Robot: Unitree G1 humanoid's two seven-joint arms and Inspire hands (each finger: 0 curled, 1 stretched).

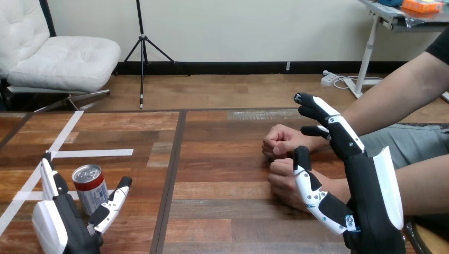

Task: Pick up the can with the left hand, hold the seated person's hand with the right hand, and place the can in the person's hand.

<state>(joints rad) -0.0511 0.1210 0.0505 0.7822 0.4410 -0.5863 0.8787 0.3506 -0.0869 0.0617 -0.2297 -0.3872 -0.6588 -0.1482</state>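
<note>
A red and silver can (pixel 90 188) stands upright on the wooden table (pixel 222 159) at the near left. My left hand (pixel 69 217) is open just in front of it, fingers and thumb straight on either side of the can without closing on it. At the right, the person's two fists rest on the table, the far one (pixel 283 141) and the near one (pixel 286 182). My right hand (pixel 349 185) is open and raised beside them. Its thumb lies over the near fist's wrist and its fingers reach up past the far forearm. It grips neither.
White tape strips (pixel 63 151) mark the table's left part. A dark seam (pixel 172 174) runs front to back between the two table halves. The person's forearms come in from the right edge.
</note>
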